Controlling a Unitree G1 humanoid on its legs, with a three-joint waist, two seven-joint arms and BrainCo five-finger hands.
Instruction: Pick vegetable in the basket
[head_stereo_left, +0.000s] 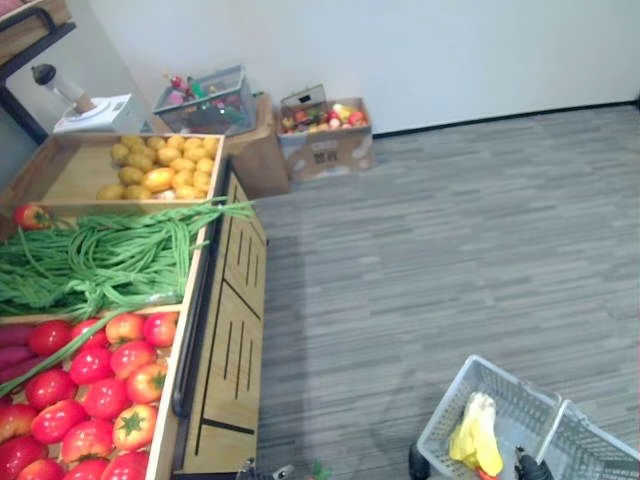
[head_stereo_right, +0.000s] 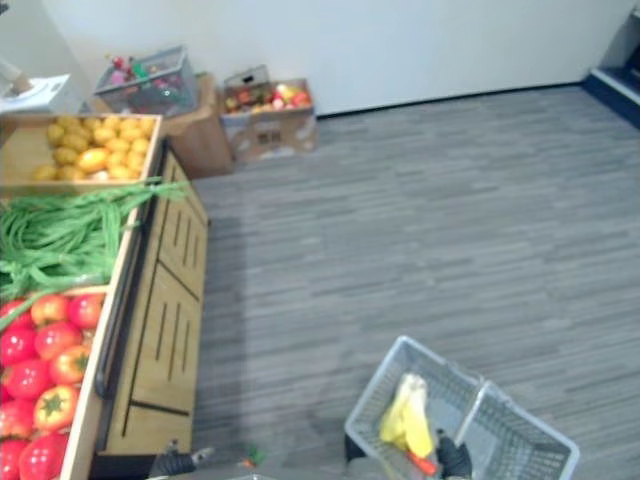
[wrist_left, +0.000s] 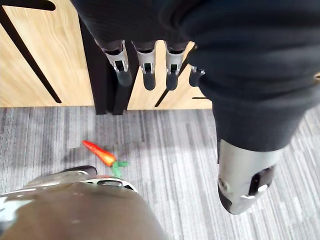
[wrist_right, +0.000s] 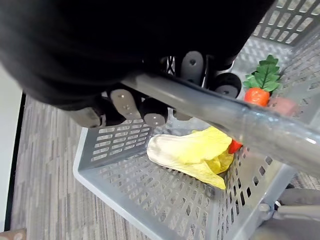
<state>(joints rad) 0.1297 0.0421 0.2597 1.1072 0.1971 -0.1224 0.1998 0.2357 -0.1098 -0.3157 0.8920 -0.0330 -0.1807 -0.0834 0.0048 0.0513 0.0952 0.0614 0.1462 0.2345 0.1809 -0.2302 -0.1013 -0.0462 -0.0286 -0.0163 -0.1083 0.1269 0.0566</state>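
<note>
A grey plastic basket (head_stereo_left: 470, 375) hangs low over the carpet at the lower right. In it lie a pale yellow cabbage (wrist_right: 192, 152) and a small carrot (wrist_right: 257, 95) with green leaves. My right hand (wrist_right: 150, 107) has its fingers curled round the basket's grey handle (wrist_right: 240, 122); that hand also shows at the basket's near edge (head_stereo_right: 455, 460). My left hand (wrist_left: 145, 70) hangs with straight fingers in front of the wooden stand, holding nothing. An orange carrot (wrist_left: 100, 152) lies on the carpet below it.
A wooden display stand (head_stereo_left: 235, 330) on the left holds tomatoes (head_stereo_left: 90, 390), long green beans (head_stereo_left: 100, 255) and yellow produce (head_stereo_left: 165, 165). A cardboard box (head_stereo_left: 325, 135) and a wire crate (head_stereo_left: 205, 100) of produce stand by the far wall. Grey carpet (head_stereo_left: 450, 240) spreads to the right.
</note>
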